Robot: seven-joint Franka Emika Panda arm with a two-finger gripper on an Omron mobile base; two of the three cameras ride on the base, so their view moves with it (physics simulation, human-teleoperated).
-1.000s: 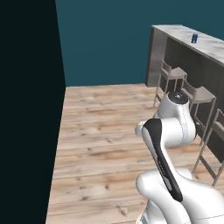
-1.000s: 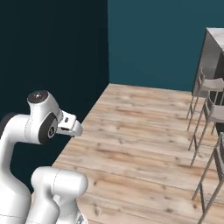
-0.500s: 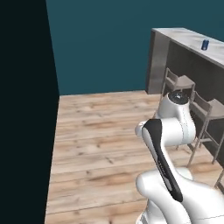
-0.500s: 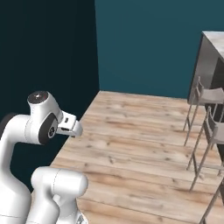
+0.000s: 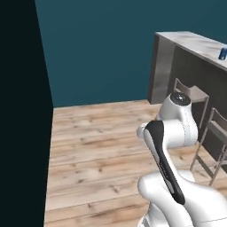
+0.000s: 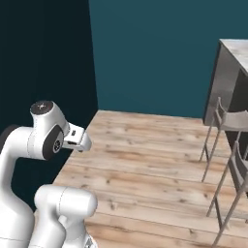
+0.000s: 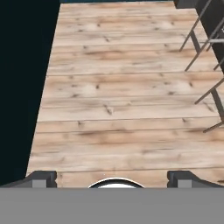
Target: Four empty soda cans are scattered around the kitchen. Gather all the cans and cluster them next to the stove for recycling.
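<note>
Blue soda can (image 5: 223, 53) on the bar counter (image 5: 195, 43) — far off, gripper (image 7: 112, 178) spread wide, holding nothing, above wood floor (image 7: 122, 109).

Both base cameras sit behind the arm, looking forward and down across the plank floor (image 5: 97, 150) toward the teal wall (image 6: 155, 53) at twelve o'clock, sharing the stools (image 6: 225, 140) at two o'clock. The hand camera looks steeply down at the same planks.

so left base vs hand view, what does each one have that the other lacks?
Left base view alone: the blue soda can on the grey counter and the arm. Hand view alone: the hand, its two fingertips set wide apart with nothing between them. Both: the wood plank floor, the teal wall and the bar stools.
</note>
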